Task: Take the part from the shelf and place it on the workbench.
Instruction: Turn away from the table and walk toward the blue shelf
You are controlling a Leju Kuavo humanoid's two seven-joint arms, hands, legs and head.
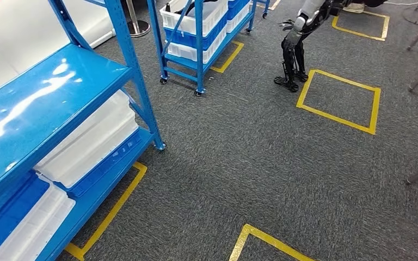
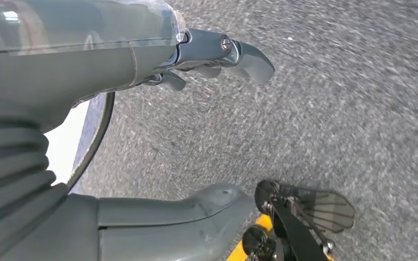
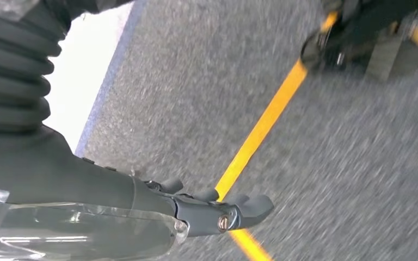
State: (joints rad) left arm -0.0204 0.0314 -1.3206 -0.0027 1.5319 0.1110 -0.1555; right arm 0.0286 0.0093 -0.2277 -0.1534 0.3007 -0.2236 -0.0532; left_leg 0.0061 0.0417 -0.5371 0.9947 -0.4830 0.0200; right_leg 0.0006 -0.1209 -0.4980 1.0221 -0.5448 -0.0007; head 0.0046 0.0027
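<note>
A blue shelf (image 1: 54, 92) stands at the left in the head view, its top board bare and shiny. White bins (image 1: 90, 142) and blue bins (image 1: 11, 209) lie on its lower level; what they hold is hidden. My left hand (image 2: 196, 125) hangs over the grey carpet, thumb and fingers apart with nothing between them. My right hand (image 3: 217, 209) also hangs above the carpet, fingers stretched out and holding nothing, beside a yellow floor line (image 3: 261, 130).
A second blue shelf on wheels (image 1: 198, 32) with white and blue bins stands farther back. Another robot (image 1: 299, 43) stands to the right of it next to a yellow taped square (image 1: 340, 100). More yellow tape (image 1: 266, 239) marks the carpet in front.
</note>
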